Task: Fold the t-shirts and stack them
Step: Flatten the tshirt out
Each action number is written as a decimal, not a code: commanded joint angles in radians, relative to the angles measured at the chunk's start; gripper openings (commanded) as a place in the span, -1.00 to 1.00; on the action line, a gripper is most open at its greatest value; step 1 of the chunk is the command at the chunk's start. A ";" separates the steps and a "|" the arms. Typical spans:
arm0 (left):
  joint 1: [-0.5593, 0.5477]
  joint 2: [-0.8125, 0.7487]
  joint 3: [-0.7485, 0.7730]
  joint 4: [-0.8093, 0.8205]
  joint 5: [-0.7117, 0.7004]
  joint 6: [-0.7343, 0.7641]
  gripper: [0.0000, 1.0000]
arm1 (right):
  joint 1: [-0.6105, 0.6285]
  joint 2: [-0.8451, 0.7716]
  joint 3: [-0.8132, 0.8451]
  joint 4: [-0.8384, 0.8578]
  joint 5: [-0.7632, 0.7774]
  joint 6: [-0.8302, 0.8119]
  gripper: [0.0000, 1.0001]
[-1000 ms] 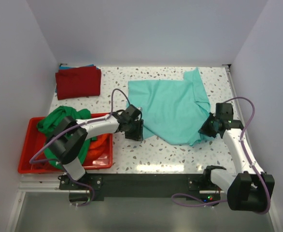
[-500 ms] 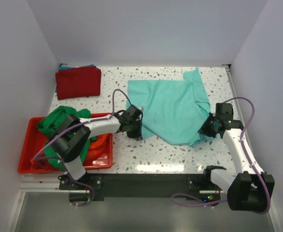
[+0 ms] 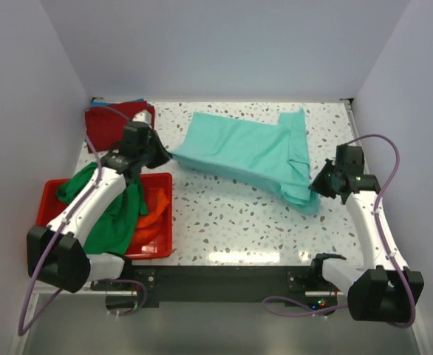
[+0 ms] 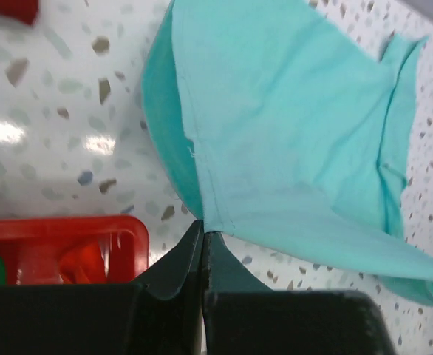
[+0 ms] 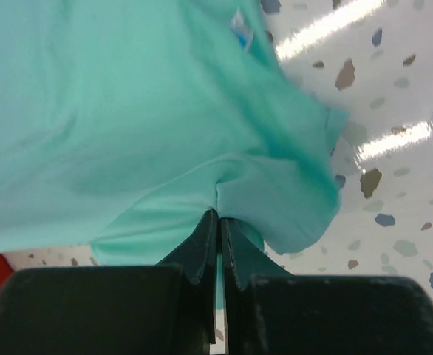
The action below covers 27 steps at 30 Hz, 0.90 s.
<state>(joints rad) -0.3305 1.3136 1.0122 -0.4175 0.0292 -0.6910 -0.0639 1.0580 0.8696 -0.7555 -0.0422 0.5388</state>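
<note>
We look down on the speckled table (image 3: pixel 224 229). The left arm (image 3: pixel 91 203) stretches from its base toward 1 o'clock, crossing over the red bin (image 3: pixel 154 254). The right arm (image 3: pixel 368 222) reaches toward 12 o'clock along the table's 3 o'clock side.

The left gripper (image 3: pixel 159 153) is clamped on one corner of the teal t-shirt (image 3: pixel 239 144). The right gripper (image 3: pixel 318 185) pinches the opposite end. In both wrist views we see the fingers pressed together on the cloth.

The tee is stretched between them as a long doubled band, from 10 o'clock to 3 o'clock of the table's middle, with loose folds bunched at the right end.

The green t-shirt (image 3: pixel 113 222) spills over the bin. The dark red t-shirt (image 3: pixel 102 126) lies folded in the 11 o'clock corner. The orange t-shirt (image 3: pixel 154 211) sits inside the bin.
</note>
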 commanded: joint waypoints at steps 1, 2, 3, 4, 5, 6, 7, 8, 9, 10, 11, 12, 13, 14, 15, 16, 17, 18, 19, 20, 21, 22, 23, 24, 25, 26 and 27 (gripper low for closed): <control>0.090 -0.036 0.095 -0.096 -0.026 0.088 -1.00 | 0.001 0.016 0.130 0.021 0.039 0.015 -0.97; 0.106 -0.039 0.103 -0.115 -0.055 0.111 -1.00 | -0.001 0.028 0.164 0.033 0.033 0.021 -0.97; 0.135 -0.046 0.100 -0.121 -0.052 0.119 -1.00 | 0.001 0.036 0.176 0.036 0.024 0.027 -0.97; 0.149 -0.050 0.095 -0.124 -0.039 0.125 -1.00 | 0.001 0.042 0.189 0.035 0.010 0.027 -0.96; 0.159 -0.054 0.079 -0.121 -0.034 0.133 -1.00 | 0.001 0.049 0.195 0.030 0.004 0.029 -0.95; 0.172 -0.062 0.069 -0.119 -0.034 0.137 -1.00 | 0.001 0.050 0.186 0.027 -0.007 0.021 -0.87; 0.177 -0.066 0.060 -0.122 -0.034 0.139 -1.00 | 0.001 0.045 0.154 0.024 -0.011 0.017 -0.52; 0.182 -0.076 0.040 -0.121 -0.034 0.140 -1.00 | -0.001 0.031 0.131 0.006 -0.005 0.012 -0.39; 0.189 -0.080 0.031 -0.121 -0.034 0.140 -1.00 | -0.001 0.019 0.105 -0.004 0.002 0.007 -0.25; 0.191 -0.085 0.022 -0.116 0.001 0.142 -1.00 | -0.001 -0.001 0.053 -0.013 0.008 0.003 0.05; 0.192 -0.086 0.008 -0.115 0.009 0.145 -1.00 | 0.001 -0.019 0.028 -0.025 0.011 0.001 0.23; 0.192 -0.088 0.002 -0.116 0.018 0.146 -1.00 | -0.001 -0.062 0.005 -0.031 0.010 -0.002 0.34; 0.192 -0.089 -0.006 -0.115 0.038 0.148 -1.00 | -0.001 -0.082 -0.032 -0.037 0.005 -0.002 0.43; 0.192 -0.091 -0.023 -0.113 0.049 0.154 -1.00 | -0.001 -0.101 -0.047 -0.050 -0.011 0.000 0.43; 0.192 -0.096 -0.032 -0.109 0.058 0.157 -1.00 | 0.001 -0.119 -0.060 -0.054 -0.025 0.003 0.43; 0.192 -0.097 -0.043 -0.106 0.069 0.159 -1.00 | 0.003 -0.137 -0.069 -0.061 -0.037 0.004 0.41; 0.192 -0.102 -0.059 -0.098 0.074 0.159 -1.00 | 0.018 -0.138 -0.083 -0.071 -0.044 0.006 0.39; 0.192 -0.103 -0.066 -0.096 0.075 0.160 -1.00 | 0.030 -0.139 -0.090 -0.070 -0.045 0.012 0.38; 0.192 -0.105 -0.070 -0.096 0.078 0.162 -1.00 | 0.041 -0.142 -0.104 -0.068 -0.045 0.018 0.35; 0.192 -0.103 -0.078 -0.096 0.081 0.165 -1.00 | 0.056 -0.147 -0.110 -0.056 -0.044 0.024 0.34; 0.192 -0.103 -0.081 -0.098 0.084 0.166 -1.00 | 0.064 -0.150 -0.116 -0.048 -0.042 0.038 0.33; 0.192 -0.103 -0.084 -0.095 0.090 0.168 -1.00 | 0.090 -0.150 -0.122 -0.039 -0.039 0.047 0.32; 0.192 -0.102 -0.084 -0.096 0.092 0.173 -1.00 | 0.114 -0.144 -0.126 -0.018 -0.038 0.056 0.30; 0.192 -0.100 -0.084 -0.098 0.092 0.174 -1.00 | 0.128 -0.133 -0.126 -0.004 -0.036 0.075 0.25; 0.192 -0.099 -0.086 -0.096 0.094 0.174 -1.00 | 0.145 -0.109 -0.120 0.024 -0.027 0.085 0.22; 0.192 -0.100 -0.089 -0.096 0.094 0.176 -1.00 | 0.189 -0.090 -0.113 0.039 -0.018 0.096 0.20; 0.192 -0.099 -0.089 -0.093 0.095 0.174 -1.00 | 0.212 -0.072 -0.106 0.056 -0.006 0.111 0.15</control>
<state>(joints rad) -0.1436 1.2404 0.9337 -0.5331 0.1013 -0.5415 0.0853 0.9451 0.7494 -0.7837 -0.0658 0.5934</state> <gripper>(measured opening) 0.015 0.591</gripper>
